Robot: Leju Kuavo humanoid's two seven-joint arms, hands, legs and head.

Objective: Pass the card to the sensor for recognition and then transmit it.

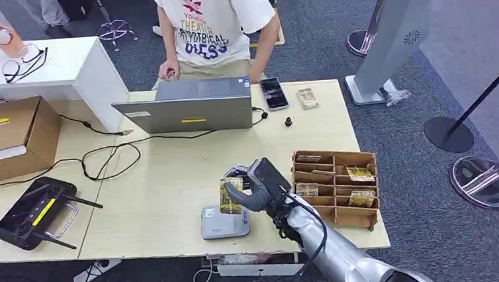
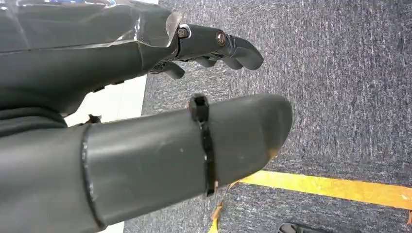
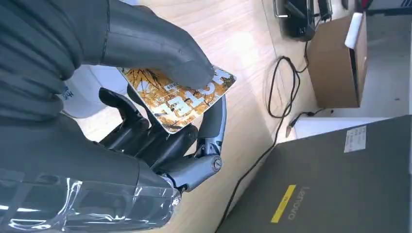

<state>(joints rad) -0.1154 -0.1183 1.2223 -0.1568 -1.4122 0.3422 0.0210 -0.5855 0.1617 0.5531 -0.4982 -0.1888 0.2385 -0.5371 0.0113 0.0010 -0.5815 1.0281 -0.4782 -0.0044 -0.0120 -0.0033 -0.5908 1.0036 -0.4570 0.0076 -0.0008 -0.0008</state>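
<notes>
From the head view, the right hand [image 1: 253, 190] holds the card [image 1: 231, 195] just above the grey sensor [image 1: 224, 223] near the table [image 1: 170, 180] front edge, presumably so it can be read. The left wrist view shows the left hand [image 2: 160, 97] hanging over carpet, holding nothing, fingers slightly curled. The right wrist view shows thumb and fingers [image 3: 145, 141] pinching the card [image 3: 182, 99], face outward.
</notes>
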